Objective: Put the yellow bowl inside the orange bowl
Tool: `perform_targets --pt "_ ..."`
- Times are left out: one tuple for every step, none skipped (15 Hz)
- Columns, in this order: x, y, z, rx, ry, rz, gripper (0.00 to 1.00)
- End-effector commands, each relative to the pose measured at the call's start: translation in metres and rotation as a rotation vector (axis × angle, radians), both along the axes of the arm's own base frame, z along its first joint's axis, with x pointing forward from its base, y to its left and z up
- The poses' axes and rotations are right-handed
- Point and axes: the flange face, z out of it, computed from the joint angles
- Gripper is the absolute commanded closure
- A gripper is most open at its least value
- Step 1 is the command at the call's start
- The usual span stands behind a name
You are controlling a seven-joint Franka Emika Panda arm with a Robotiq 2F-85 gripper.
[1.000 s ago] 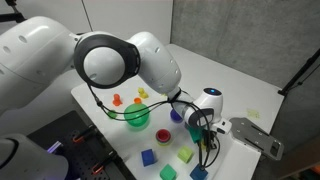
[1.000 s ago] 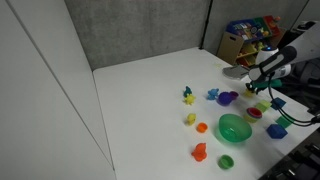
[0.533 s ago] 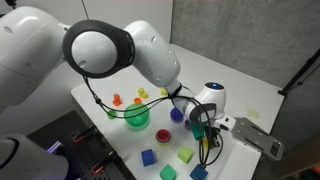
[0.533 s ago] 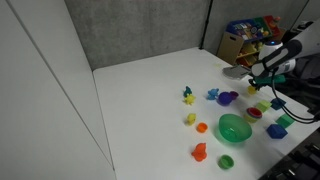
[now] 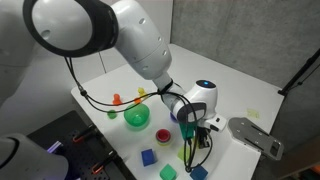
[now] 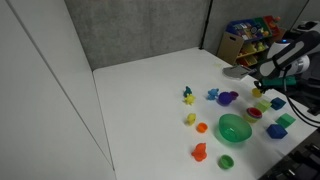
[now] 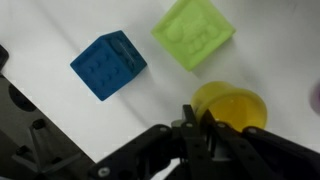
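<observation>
Hand: my hand (image 7: 200,128) has its fingers pressed together on the rim of the small round plain yellow plastic bowl (image 7: 235,105).
Yellow bowl: held at my fingertips. In an exterior view it is a yellow speck beyond the big green plastic bowl (image 6: 234,128). It clears the white counter (image 6: 150,100).
Orange bowl: the small round orange-red plastic bowl (image 6: 254,113) sits just beside the green bowl, between it and my hand.
Cubes: a blue plastic cube (image 7: 108,65) and a yellow-green plastic cube (image 7: 195,32) lie on the counter, past the orange bowl from the green bowl.
Writing: both cubes carry raised marks on their faces, too blurred for me to read.
</observation>
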Motion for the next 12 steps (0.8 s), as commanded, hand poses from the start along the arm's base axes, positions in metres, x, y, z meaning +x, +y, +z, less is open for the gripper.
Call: perform_targets --pt "-0.025 0.031 0.023 0.059 -0.033 0.057 0.95" --pt "-0.032 0.041 0.026 0.071 -0.039 0.076 0.95" --pt "-0.038 0.049 0.03 0.086 -0.041 0.095 0.95" --pt "-0.045 0.058 0.033 0.1 -0.039 0.113 0.95" --pt "-0.05 0.066 0.037 0.116 -0.037 0.133 0.95" --pt "-0.057 0.074 0.04 0.13 -0.033 0.151 0.95" --pt "-0.063 0.082 0.044 0.144 -0.029 0.168 0.95" --pt "-0.068 0.088 0.048 0.158 -0.025 0.184 0.95" --pt "-0.074 0.095 0.051 0.169 -0.02 0.198 0.95" --pt "-0.079 0.1 0.055 0.18 -0.016 0.211 0.96" --pt "-0.086 0.105 0.058 0.193 -0.013 0.222 0.95" --pt "-0.091 0.109 0.059 0.199 -0.015 0.233 0.96"
